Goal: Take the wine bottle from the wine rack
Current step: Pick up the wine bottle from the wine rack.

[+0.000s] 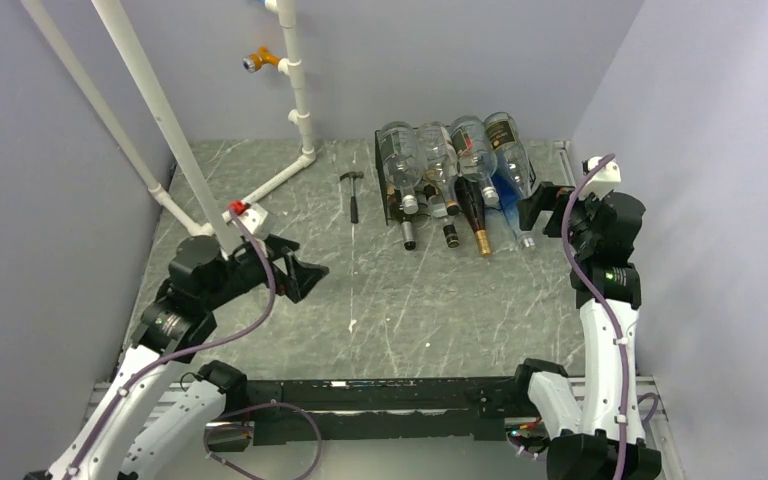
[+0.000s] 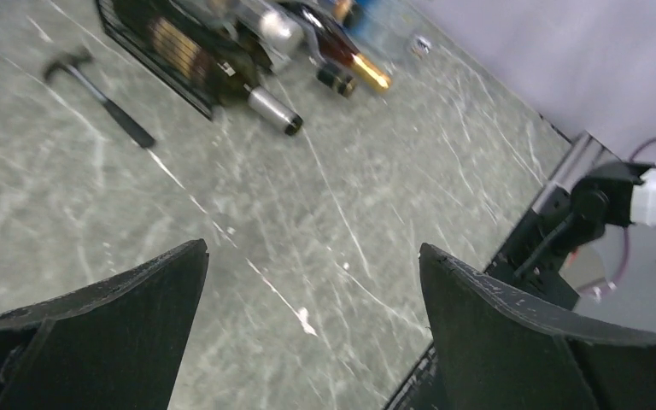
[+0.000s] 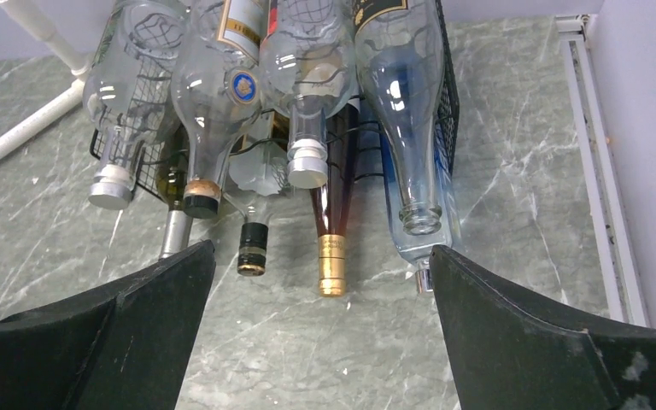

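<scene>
At the far edge of the table [image 1: 410, 320], toward its right corner, stands the rack [image 1: 379, 170], its load of necks pointing at the near edge; the right jaws hover just short of those necks, spread wide and holding nothing; the left jaws, just as wide and just as empty, hang over the left half of the table, well apart from the rack.

The step in hand looks like the reach-in; the gold-capped bottle [image 3: 331, 256] in the lower tier lies nearest the centre line of the right jaws and seems the likely pick, though which one is meant cannot be told for sure. To do it well, the right arm [image 1: 600, 330] should drop level with that neck, slide in straight along it, close behind the cap, and draw back along the bottle's own axis; any sideways swing would knock the neighbours, which lie touching on both sides and above.

Counted: eight bottles [image 3: 222, 85], four in the upper tier and four below; one rack; one hammer [image 1: 352, 195], left of the rack.
</scene>
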You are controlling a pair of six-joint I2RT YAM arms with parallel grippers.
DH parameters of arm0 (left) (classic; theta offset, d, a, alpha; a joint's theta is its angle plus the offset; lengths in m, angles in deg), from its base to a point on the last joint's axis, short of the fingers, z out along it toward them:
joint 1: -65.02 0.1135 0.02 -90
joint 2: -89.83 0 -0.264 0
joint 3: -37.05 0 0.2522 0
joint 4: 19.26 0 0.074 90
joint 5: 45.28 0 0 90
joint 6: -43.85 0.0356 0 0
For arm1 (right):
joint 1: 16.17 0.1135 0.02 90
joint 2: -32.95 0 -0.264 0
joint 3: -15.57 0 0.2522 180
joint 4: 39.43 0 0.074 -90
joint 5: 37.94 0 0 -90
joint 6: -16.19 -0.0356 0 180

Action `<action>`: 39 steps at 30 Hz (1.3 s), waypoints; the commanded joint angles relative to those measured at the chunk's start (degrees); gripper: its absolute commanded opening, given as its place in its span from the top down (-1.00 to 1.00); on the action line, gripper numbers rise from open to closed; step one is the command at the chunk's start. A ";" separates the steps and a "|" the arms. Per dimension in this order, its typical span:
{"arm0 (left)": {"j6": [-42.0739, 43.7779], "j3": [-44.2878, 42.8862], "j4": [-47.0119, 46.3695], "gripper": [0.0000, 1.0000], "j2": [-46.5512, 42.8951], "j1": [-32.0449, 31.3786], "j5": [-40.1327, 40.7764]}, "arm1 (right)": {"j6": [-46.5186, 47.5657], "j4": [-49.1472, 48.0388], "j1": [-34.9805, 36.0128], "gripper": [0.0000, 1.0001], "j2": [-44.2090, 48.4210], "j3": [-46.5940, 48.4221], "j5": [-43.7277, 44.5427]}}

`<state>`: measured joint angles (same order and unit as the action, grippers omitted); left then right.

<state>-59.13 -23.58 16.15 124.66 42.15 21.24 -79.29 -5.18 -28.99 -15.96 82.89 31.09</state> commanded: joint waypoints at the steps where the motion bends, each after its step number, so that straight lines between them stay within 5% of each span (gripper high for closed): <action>1: -3.37 2.05 -3.97 -0.98 1.88 -5.19 3.70 | -1.49 -1.73 -1.07 -1.00 1.05 0.40 -1.00; 11: -12.06 7.12 -14.15 -0.98 7.03 -8.90 6.98 | 4.56 -3.32 -3.30 -1.00 1.56 -2.89 -7.03; 18: -15.68 5.03 -18.12 -0.98 12.74 -10.48 11.88 | 21.82 0.02 -2.99 -1.00 -3.37 -4.21 -27.14; 23: -18.60 3.18 -20.53 -0.98 16.57 -10.78 14.04 | 29.45 6.41 -2.65 -1.00 -5.09 -3.34 -27.29; 39: -23.12 -12.97 -22.10 -0.98 37.80 -10.79 13.57 | 27.45 7.55 -2.56 -1.00 -5.57 -2.70 -28.63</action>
<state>-81.57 -30.38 -4.46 158.54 31.59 35.53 -52.79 2.54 -31.72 -21.70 79.07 2.10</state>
